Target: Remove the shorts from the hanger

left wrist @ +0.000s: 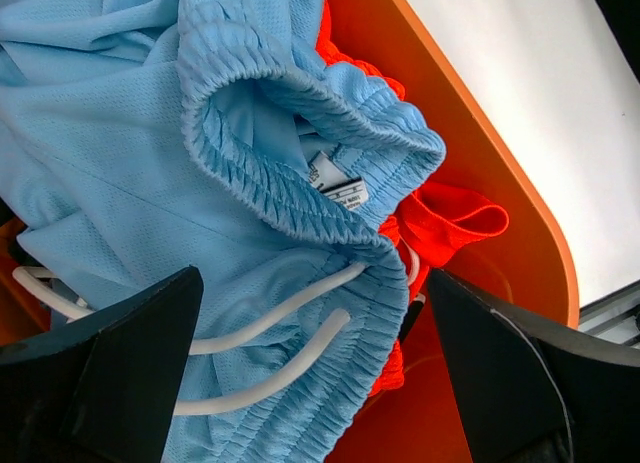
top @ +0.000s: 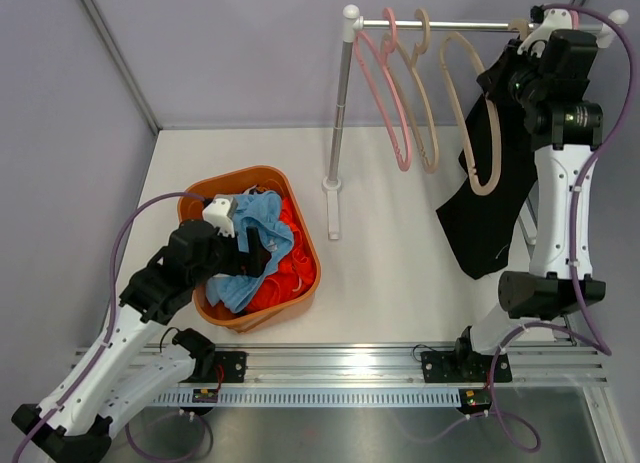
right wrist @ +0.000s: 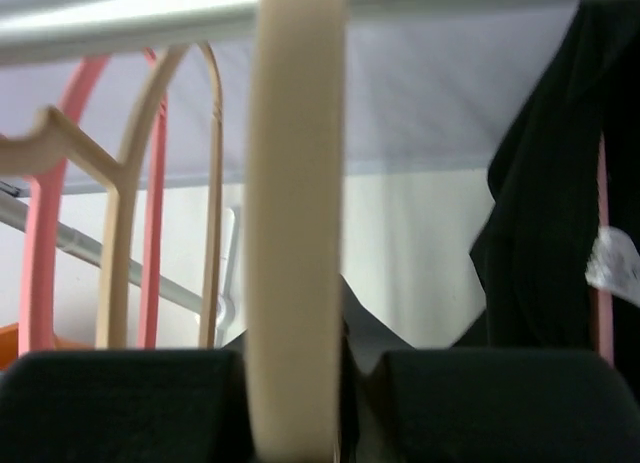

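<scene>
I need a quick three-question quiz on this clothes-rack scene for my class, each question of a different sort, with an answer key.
1. True or false: the black shorts hang at the rack, not in the orange basket.
2. What lies between the open fingers of the left gripper? A) light blue shorts B) black shorts C) a towel
3. Fill in: the hanger between the fingers of the right gripper is ____ in colour.
Key: 1 true; 2 A; 3 beige.
</scene>
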You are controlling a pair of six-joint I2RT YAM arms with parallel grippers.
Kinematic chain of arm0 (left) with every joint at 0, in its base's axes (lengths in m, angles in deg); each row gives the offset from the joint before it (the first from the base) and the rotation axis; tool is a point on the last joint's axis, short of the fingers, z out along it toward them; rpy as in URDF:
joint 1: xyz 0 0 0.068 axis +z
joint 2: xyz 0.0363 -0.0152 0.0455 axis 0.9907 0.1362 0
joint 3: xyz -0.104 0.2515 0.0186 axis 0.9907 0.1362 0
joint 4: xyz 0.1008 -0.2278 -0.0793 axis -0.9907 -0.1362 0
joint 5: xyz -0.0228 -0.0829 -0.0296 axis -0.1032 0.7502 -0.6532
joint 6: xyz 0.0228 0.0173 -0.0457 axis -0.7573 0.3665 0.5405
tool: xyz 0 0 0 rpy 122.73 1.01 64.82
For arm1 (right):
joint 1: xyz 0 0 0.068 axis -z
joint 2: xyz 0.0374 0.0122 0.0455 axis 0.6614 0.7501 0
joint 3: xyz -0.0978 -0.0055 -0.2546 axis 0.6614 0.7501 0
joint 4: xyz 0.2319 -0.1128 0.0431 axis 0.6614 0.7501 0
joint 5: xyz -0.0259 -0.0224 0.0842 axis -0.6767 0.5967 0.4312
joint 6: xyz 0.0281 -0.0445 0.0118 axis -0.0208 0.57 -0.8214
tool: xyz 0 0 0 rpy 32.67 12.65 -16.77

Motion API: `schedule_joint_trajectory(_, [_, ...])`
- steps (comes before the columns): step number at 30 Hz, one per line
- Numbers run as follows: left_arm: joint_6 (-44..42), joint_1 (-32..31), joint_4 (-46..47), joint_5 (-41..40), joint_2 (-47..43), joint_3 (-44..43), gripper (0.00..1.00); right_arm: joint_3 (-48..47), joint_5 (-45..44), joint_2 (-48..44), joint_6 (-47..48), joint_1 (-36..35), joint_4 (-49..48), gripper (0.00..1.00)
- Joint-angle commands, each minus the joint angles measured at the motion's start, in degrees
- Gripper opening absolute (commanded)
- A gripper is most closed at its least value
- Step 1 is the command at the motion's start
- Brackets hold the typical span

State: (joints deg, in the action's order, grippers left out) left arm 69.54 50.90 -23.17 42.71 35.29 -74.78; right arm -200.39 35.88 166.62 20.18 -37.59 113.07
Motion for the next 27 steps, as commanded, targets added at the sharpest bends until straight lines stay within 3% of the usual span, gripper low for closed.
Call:
schedule_joint_trajectory(1, [-1.0, -0.37, 1.8, 2.97, -0.92, 0.4, 0.99, -11.18, 6.74, 4.92, -0.77, 0.05, 0.3, 0.0])
schedule_joint_trajectory(4, [-1.01, -0.55, 1.8, 2.79, -0.92, 0.49, 0.99, -15.34, 8.94, 9.59, -1.38, 0.05, 1.46, 0.0])
schedule_joint_trajectory(15, [-1.01, -0.55, 1.97, 2.53, -0.75, 0.75, 0.99, -15.36, 13.52, 14.34, -3.32, -0.3, -3.99, 0.0])
schedule_joint_trajectory(27, [-0.83, -0.55, 1.89, 2.09, -0.4, 0.84, 0.99, -21.24, -1.15, 20.4, 5.47, -12.86, 2.33, 0.0])
